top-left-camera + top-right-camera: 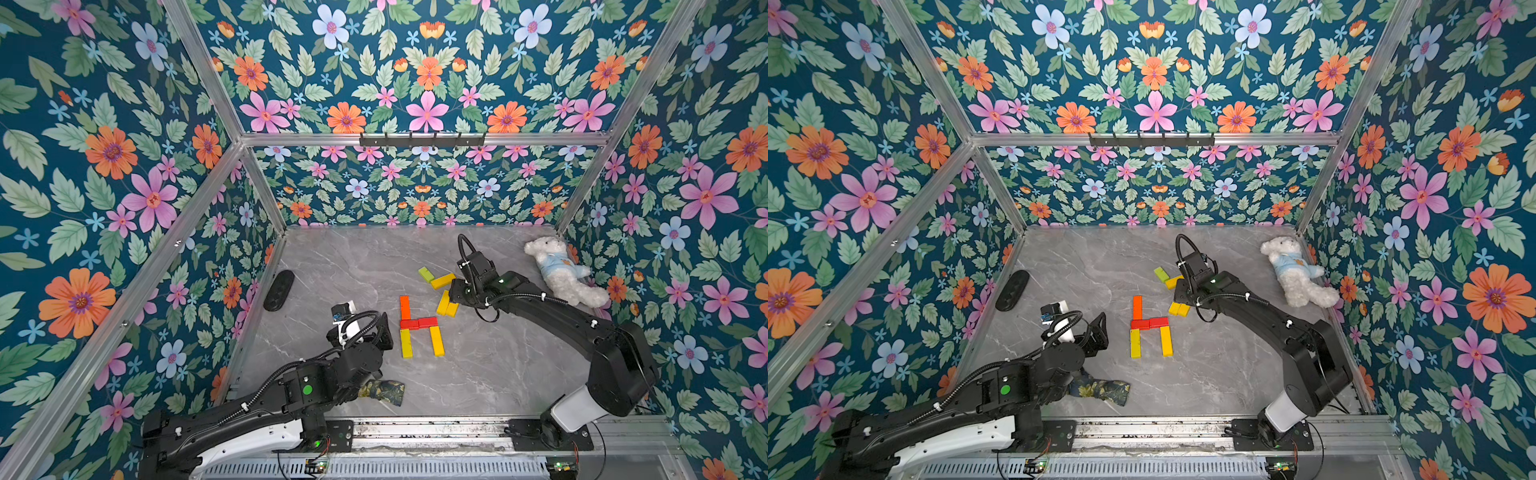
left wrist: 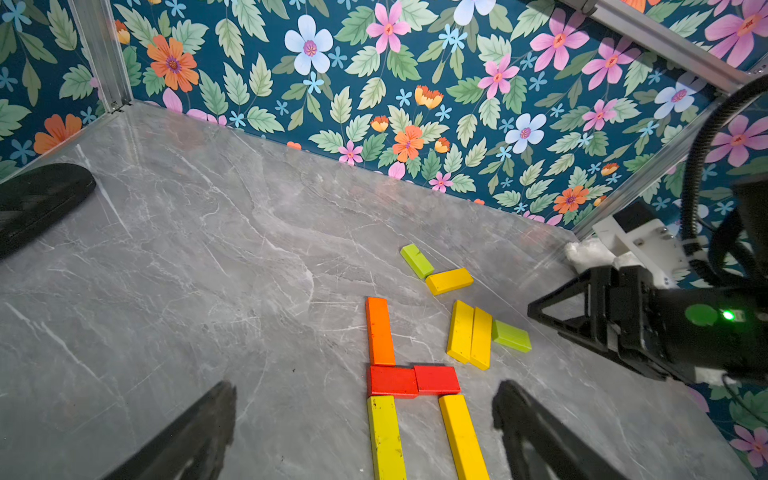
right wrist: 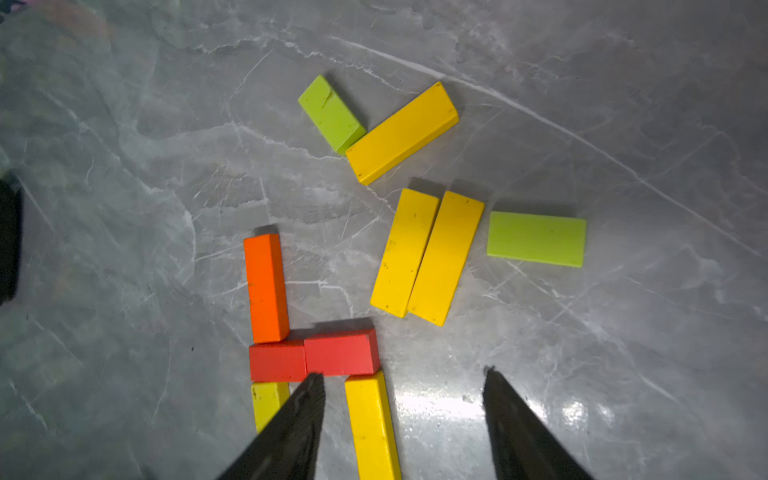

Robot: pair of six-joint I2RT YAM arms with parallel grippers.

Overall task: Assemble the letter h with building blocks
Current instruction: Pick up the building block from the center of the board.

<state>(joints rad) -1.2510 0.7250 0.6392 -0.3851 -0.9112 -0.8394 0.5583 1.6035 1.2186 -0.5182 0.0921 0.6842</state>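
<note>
On the grey marble table (image 1: 498,374), several building blocks lie together. An orange bar (image 1: 404,307) meets two red blocks (image 1: 419,323). Below them run a yellow-green bar (image 1: 406,343) and an amber bar (image 1: 436,340). Loose blocks lie behind to the right: a lime one (image 1: 426,274), a yellow one (image 1: 443,281), a yellow pair (image 3: 428,255) and another lime one (image 3: 536,239). My right gripper (image 3: 403,374) hangs open and empty above the loose ones (image 1: 455,291). My left gripper (image 2: 365,395) stands wide open and empty just left of the shape (image 1: 382,332).
A white teddy bear (image 1: 561,270) lies at the back right by the wall. A black oval object (image 1: 279,290) sits at the left wall. A dark floral cloth (image 1: 384,390) lies under my left arm near the front rail. Floral walls close in three sides.
</note>
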